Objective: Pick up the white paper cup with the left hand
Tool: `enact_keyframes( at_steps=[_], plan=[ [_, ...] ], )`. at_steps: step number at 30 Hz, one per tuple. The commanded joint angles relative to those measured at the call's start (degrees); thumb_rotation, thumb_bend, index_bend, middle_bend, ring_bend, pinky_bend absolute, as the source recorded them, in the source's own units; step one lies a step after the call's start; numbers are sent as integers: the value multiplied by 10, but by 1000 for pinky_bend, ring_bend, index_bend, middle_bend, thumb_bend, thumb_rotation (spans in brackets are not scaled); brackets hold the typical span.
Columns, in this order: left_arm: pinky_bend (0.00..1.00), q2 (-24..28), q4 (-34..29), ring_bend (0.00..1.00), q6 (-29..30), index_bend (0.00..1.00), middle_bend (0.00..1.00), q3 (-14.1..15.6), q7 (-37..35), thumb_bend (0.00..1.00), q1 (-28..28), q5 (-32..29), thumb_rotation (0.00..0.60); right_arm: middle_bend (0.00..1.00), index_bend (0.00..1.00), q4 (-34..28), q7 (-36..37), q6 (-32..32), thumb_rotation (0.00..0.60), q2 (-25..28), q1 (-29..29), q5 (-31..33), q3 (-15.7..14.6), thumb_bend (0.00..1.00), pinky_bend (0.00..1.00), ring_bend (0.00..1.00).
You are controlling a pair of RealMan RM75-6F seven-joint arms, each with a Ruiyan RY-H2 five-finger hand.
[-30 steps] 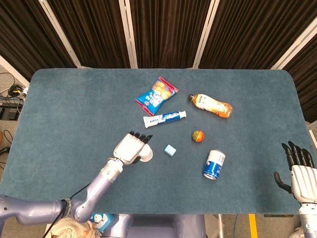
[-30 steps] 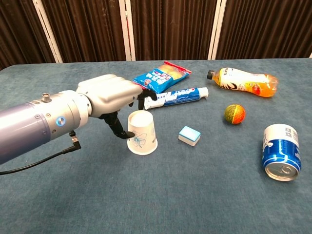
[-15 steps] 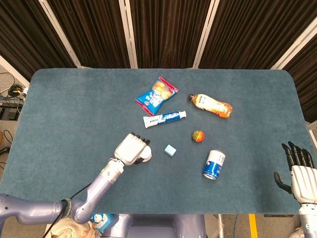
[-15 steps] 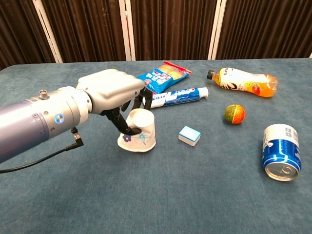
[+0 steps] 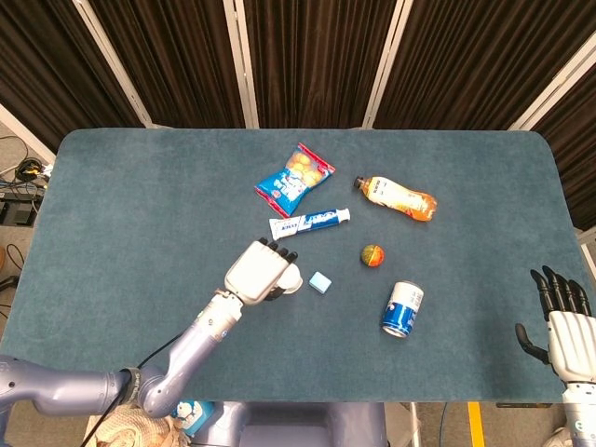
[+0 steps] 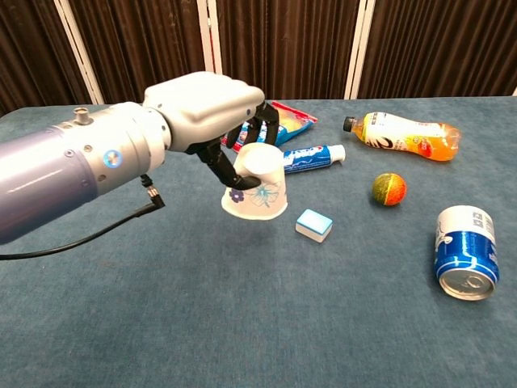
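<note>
The white paper cup (image 6: 257, 186), upside down with a blue flower print, hangs above the table in my left hand (image 6: 222, 121), whose fingers wrap its upper part. In the head view the left hand (image 5: 262, 271) covers most of the cup (image 5: 291, 282), only a white edge showing. My right hand (image 5: 562, 316) stays raised at the table's right front corner, fingers spread, holding nothing.
A small blue block (image 6: 314, 225) lies just right of the cup. Behind are a toothpaste tube (image 6: 313, 158), a blue snack bag (image 6: 284, 120) and an orange drink bottle (image 6: 402, 132). A small ball (image 6: 388, 188) and a blue can (image 6: 464, 251) lie to the right.
The left hand closed around the cup, tilted it, then lifted it off the table and carried it up and to the right. The right hand has not moved.
</note>
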Motion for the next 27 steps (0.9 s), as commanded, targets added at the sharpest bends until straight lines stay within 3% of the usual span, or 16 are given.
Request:
enact_keyframes(
  at_steps=[1,20,27],
  plan=[
    [488,-17,19,458,2,393,494,-2,-5,305,-9,0,600,0,0,-1,1,1,600,0,0,0,0,386,17,0],
    [484,-162,205,450,-18,389,486,-13,-73,305,-70,24,600,0,0,-4,24,-6,600,10,-2,10,4,386,17,0],
    [470,-191,252,428,-24,376,462,-9,-90,303,-80,38,600,0,0,-6,29,-4,600,13,-4,11,4,386,17,0]
  ],
)
